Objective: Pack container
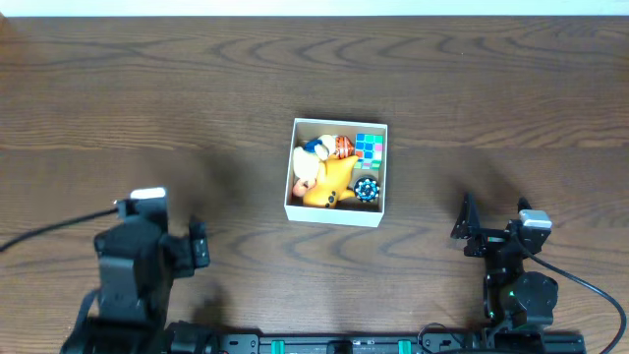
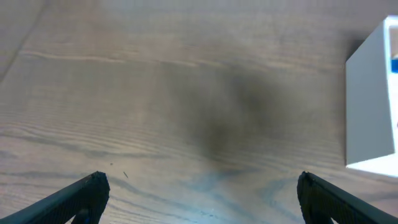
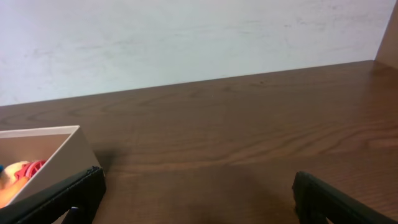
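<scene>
1. Table point(image 1: 147, 98): dark wood-grain top that carries everything listed. In the overhead view no loose toy shows outside the container.

2. Container point(image 1: 334, 213): white-walled box at mid-table, upright and open-topped, with 4 or so toys inside. Step in hand, by my judgement: packing is at or near its end. No lid shows in any view.

3. Left gripper point(image 2: 202, 190): well apart from the container, off its near-left corner. Fingers spread wide, holding nothing, with only bare wood between them.

4. Right gripper point(image 3: 199, 183): well apart from the container, off its near-right corner. Fingers spread wide and empty.
Next move, as judged: if another item turns up, 1 arm must reach out, close on it and carry it over the container's rim. Otherwise little is left to do.

5. Contents, all inside the container:
- yellow soft toy point(image 1: 329, 177), filling the near-left part
- cube with coloured squares point(image 1: 370, 147), in the far-right corner
- orange thing point(image 1: 341, 147), beside the cube
- round blue-and-black thing point(image 1: 367, 190), in the near-right corner

Obstructions: none seen between either gripper and the container. The crowded inside leaves little room.
</scene>
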You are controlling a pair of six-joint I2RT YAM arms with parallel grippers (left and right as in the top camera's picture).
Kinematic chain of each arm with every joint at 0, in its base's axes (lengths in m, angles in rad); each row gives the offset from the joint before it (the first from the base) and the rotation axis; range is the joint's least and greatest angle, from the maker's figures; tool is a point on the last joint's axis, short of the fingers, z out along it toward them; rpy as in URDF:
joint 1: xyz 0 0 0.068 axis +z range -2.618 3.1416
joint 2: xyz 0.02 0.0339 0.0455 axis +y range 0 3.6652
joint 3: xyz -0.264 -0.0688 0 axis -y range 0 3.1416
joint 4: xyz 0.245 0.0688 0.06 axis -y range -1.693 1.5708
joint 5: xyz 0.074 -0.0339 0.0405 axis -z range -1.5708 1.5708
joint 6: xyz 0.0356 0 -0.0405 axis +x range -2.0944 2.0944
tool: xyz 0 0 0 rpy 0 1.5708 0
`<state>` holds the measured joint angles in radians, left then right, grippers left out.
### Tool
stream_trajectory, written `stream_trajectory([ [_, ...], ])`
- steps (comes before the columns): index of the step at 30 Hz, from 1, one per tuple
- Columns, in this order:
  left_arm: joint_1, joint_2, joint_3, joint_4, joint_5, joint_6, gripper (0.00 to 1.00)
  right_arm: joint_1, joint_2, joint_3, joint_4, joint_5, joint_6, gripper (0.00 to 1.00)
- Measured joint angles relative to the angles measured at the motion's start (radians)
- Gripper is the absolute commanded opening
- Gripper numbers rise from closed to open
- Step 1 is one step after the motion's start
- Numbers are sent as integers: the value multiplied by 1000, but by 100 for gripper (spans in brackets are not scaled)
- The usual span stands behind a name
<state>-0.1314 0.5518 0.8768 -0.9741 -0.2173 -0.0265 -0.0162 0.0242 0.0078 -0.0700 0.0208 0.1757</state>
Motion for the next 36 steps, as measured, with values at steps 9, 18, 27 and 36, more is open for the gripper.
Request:
stream_trajectory([
  [9, 43, -290, -230, 170, 0, 0, 98, 0, 0, 0, 0, -3, -1, 99],
  [18, 75, -481, -660, 751, 0, -1, 98, 0, 0, 0, 0, -3, -1, 99],
  [27, 96, -540, -818, 897, 0, -3, 98, 0, 1, 0, 0, -3, -1, 99],
  [36, 118, -541, -834, 921, 1, -3, 98, 0, 1, 0, 0, -3, -1, 99],
])
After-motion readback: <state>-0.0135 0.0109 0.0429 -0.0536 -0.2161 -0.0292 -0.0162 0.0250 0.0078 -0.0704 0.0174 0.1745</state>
